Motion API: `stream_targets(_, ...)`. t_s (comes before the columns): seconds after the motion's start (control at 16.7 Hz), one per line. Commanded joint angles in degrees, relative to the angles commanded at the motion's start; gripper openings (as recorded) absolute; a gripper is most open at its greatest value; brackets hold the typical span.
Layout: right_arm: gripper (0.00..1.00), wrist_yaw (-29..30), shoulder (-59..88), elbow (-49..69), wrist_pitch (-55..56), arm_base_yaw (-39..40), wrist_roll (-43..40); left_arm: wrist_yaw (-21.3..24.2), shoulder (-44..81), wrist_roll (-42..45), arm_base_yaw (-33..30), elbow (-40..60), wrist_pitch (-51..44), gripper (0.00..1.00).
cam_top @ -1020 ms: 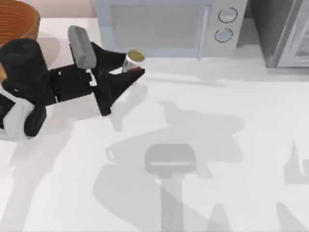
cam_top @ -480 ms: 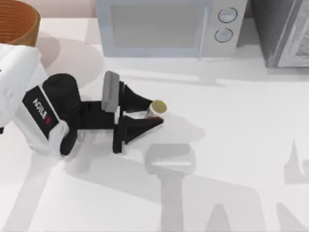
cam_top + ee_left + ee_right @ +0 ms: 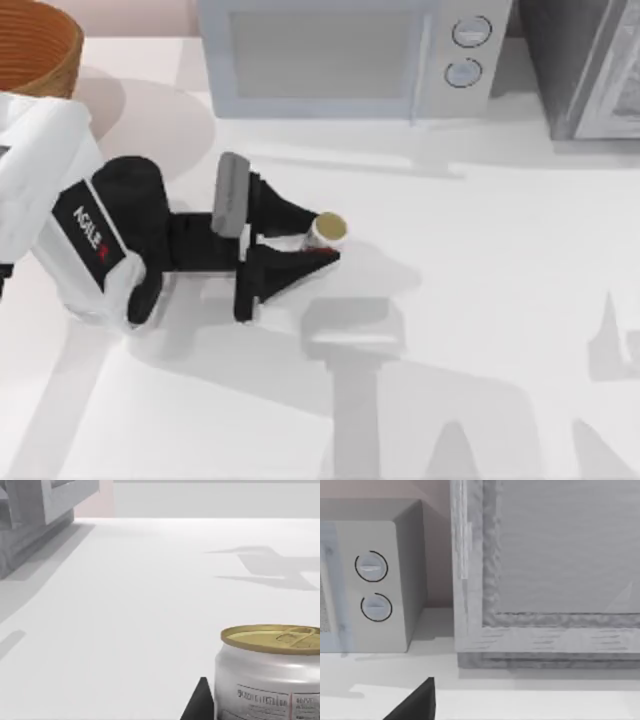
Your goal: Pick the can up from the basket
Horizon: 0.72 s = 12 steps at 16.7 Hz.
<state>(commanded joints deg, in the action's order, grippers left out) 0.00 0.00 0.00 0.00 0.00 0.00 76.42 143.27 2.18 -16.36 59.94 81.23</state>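
"AGILE" lettering on left arm (image 3: 88, 232), small print on can (image 3: 267, 677) unreadable

Right wrist view: microwave (image 3: 370, 580) at far edge of white table (image 3: 520, 705), two round dials (image 3: 371, 566) on its panel. Beside it, a grey framed cabinet (image 3: 545, 580). One dark right gripper fingertip (image 3: 417, 705) visible.

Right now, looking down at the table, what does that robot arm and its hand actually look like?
The left arm has a chunky white shell at the shoulder end, with a black panel printed with white "AGILE" lettering and a small red mark, then a black rounded segment. A grey oblong block sits across the wrist. Its hand, the left gripper, is matte black with two tapering, wedge-shaped fingers. No loose cables show.
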Motion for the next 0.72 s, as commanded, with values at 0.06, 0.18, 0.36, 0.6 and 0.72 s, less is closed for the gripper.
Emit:
stream_targets(0.06, 1.0, 0.0, 0.0, 0.0, 0.0, 0.0, 0.0, 0.0, 0.0, 0.0, 0.0, 0.0, 0.0, 0.15)
stream_targets(0.18, 1.0, 0.0, 0.0, 0.0, 0.0, 0.0, 0.0, 0.0, 0.0, 0.0, 0.0, 0.0, 0.0, 0.3)
stream_targets(0.36, 1.0, 0.0, 0.0, 0.0, 0.0, 0.0, 0.0, 0.0, 0.0, 0.0, 0.0, 0.0, 0.0, 0.53)
stream_targets(0.6, 1.0, 0.0, 0.0, 0.0, 0.0, 0.0, 0.0, 0.0, 0.0, 0.0, 0.0, 0.0, 0.0, 0.83)
stream_targets(0.72, 1.0, 0.0, 0.0, 0.0, 0.0, 0.0, 0.0, 0.0, 0.0, 0.0, 0.0, 0.0, 0.0, 0.98)
